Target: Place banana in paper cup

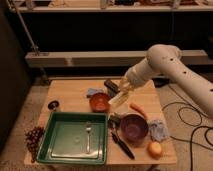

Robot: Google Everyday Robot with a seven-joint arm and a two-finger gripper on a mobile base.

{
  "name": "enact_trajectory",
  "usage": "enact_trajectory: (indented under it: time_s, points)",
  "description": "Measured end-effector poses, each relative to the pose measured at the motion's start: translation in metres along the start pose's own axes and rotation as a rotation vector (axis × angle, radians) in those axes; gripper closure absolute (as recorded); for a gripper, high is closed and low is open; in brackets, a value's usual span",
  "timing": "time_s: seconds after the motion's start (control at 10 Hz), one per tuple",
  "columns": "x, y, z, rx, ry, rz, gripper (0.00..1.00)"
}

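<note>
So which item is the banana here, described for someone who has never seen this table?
Start at the green tray on the wooden table, then look up and right to the orange bowl. Just right of its rim, the shut end effector hangs tilted with no banana in it. Its pale yellow, long fingers aren't the banana, and nor is the orange carrot.
</note>
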Motion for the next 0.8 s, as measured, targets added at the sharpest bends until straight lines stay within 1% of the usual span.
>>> enact_trajectory:
  time_s: [0.2,0.3,0.4,0.6,0.8]
  points:
    - [-0.017,0.016,-0.013,0.009,-0.022,0.007,1.0]
    - [-0.027,0.027,-0.02,0.015,-0.041,0.012,1.0]
    - [-0.033,0.037,-0.028,0.015,-0.052,0.018,1.0]
    - [-0.035,0.046,-0.029,0.014,-0.071,0.024,1.0]
    - [-0.032,0.051,-0.021,0.013,-0.088,0.031,1.0]
